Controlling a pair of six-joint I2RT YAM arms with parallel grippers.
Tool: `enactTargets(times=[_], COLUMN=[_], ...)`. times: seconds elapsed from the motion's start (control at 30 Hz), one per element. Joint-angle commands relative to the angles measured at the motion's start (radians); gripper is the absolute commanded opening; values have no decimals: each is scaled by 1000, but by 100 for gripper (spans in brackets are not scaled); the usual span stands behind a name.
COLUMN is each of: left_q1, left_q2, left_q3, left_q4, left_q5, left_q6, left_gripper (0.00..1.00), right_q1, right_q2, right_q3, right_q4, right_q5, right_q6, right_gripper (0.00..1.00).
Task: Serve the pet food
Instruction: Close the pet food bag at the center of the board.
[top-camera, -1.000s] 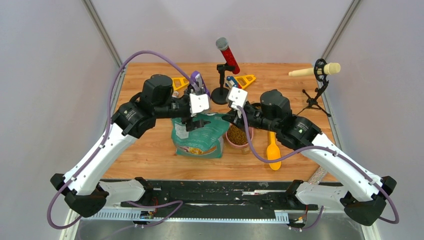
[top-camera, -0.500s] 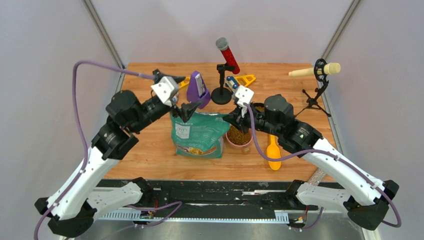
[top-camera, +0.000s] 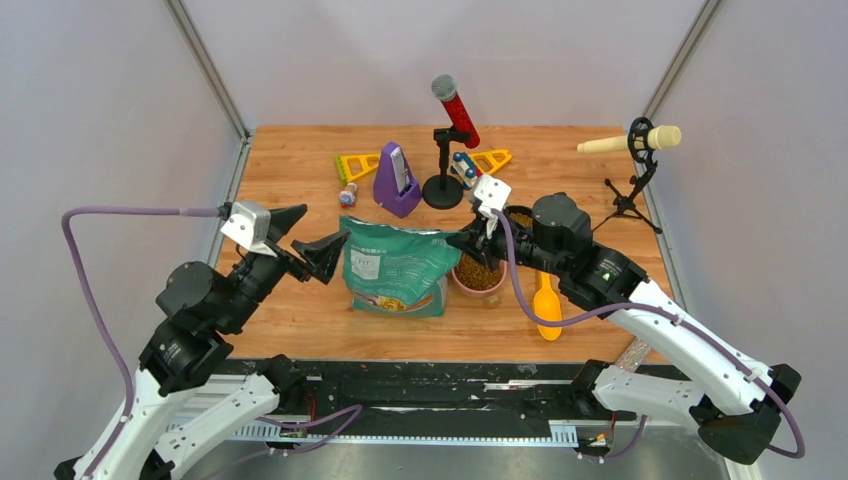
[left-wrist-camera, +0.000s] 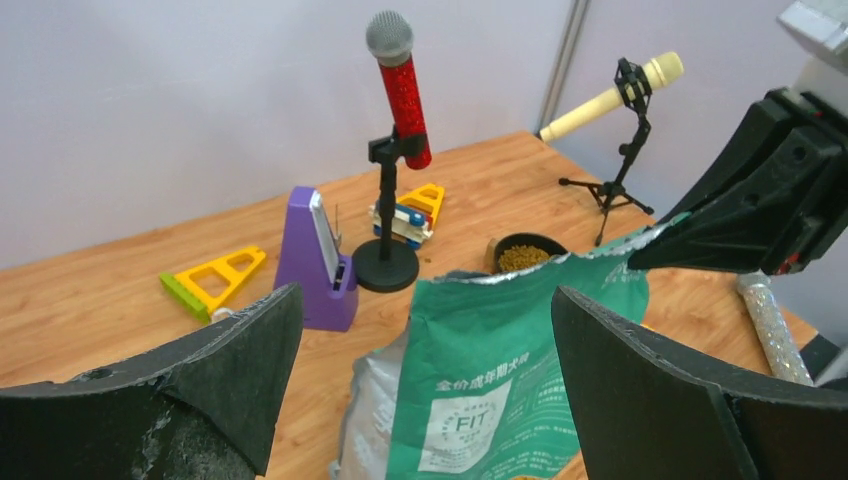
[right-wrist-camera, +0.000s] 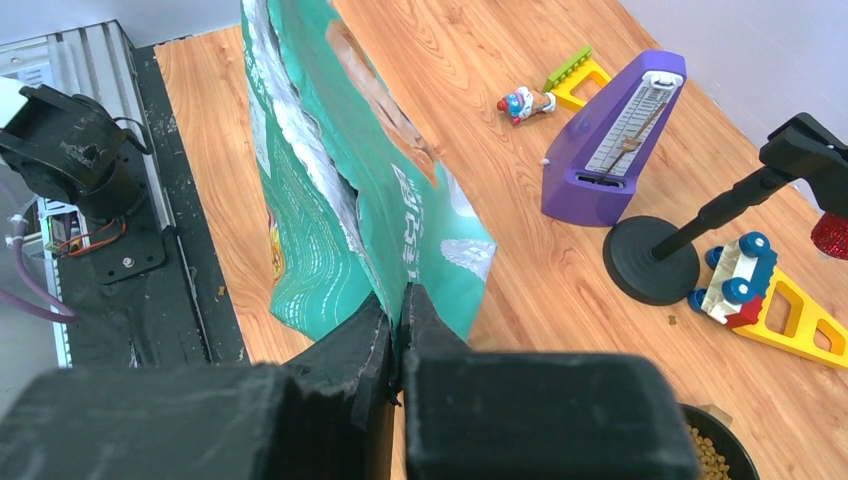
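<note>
**A:** Our biggest worry is the teal bag (top-camera: 398, 268). Only our right gripper (top-camera: 462, 240) holds it, jaws pinched tight on its top corner. Our left gripper (top-camera: 318, 228) hangs spread wide, well off the bag's far side.

**B:** So if we tip it one-handed, the mouth may sag and the bag could slump.

**A:** Then we could overshoot the pink bowl (top-camera: 478, 293) just beneath our right gripper, and kibble (top-camera: 478, 270) would scatter beyond what lies in it.

The bag (top-camera: 395, 268) stands left of the bowl (top-camera: 460, 288) holding kibble (top-camera: 478, 271), metronome (top-camera: 396, 182) behind, scoop (top-camera: 547, 300) rightmost.
</note>
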Motion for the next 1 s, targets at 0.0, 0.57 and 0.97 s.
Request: enactTargets(times=[0.0, 0.57, 0.97], left_q1=[-2, 0, 62], left_q2=[-8, 19, 48], left_q3=[-96, -305, -258], left_q4=[24, 408, 393], left_q5=[36, 265, 288], left_q6=[-56, 109, 211], left_gripper=[100, 100, 95], right_q1=[-4, -4, -4], right_q2=[-14, 11, -3], right_q3=[47, 59, 58], right_q4=[107, 98, 109], right_q5=[-14, -113, -193], right_q6=[24, -4, -7], right_gripper=[0, 0, 0])
